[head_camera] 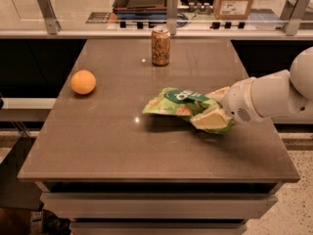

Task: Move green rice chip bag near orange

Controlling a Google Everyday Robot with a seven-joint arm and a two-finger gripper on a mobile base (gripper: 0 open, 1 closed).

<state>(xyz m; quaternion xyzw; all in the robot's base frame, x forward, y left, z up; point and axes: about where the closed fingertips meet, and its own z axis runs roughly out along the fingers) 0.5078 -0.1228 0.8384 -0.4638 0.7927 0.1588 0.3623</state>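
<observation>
The green rice chip bag [177, 105] is crumpled light green with a dark-green band and lies right of the table's middle, its left end raised slightly off the top. My gripper [212, 107] comes in from the right on a white arm and is shut on the bag's right end, one cream finger [210, 119] in front and one behind. The orange [83, 82] sits near the table's left edge, well apart from the bag.
A tan-gold patterned drink can [160, 45] stands upright at the back middle of the brown table [107, 141]. A glass rail with metal posts [172, 6] runs behind the table. The white arm [274, 94] spans the right edge.
</observation>
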